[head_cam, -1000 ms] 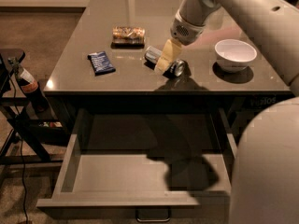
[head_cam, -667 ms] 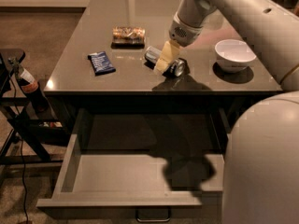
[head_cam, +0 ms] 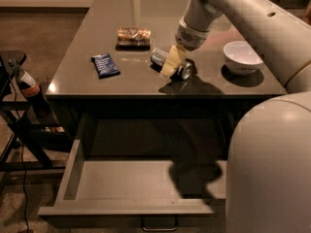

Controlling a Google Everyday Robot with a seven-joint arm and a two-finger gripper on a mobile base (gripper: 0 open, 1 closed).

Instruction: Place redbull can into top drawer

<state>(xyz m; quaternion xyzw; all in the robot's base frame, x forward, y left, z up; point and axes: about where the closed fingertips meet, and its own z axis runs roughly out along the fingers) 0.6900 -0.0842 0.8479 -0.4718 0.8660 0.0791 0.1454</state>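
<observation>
The redbull can (head_cam: 158, 57) lies on its side on the grey table (head_cam: 112, 13), right of centre; its silver ends show on both sides of my gripper. My gripper (head_cam: 170, 68) reaches down from the upper right and sits across the can's middle, hiding that part. The can rests on the tabletop. The top drawer (head_cam: 121, 210) is pulled wide open below the table's front edge; it is shallow and grey, holds nothing, and has a small metal handle (head_cam: 159, 223) on its front panel. The arm's shadow falls on the drawer floor.
A white bowl (head_cam: 242, 57) stands right of the can. A flat dark-blue snack wrapper (head_cam: 105, 64) and a brown snack bar (head_cam: 133, 35) lie to the can's left. A black stand with a bottle (head_cam: 29, 86) is left of the table. My body fills the lower right.
</observation>
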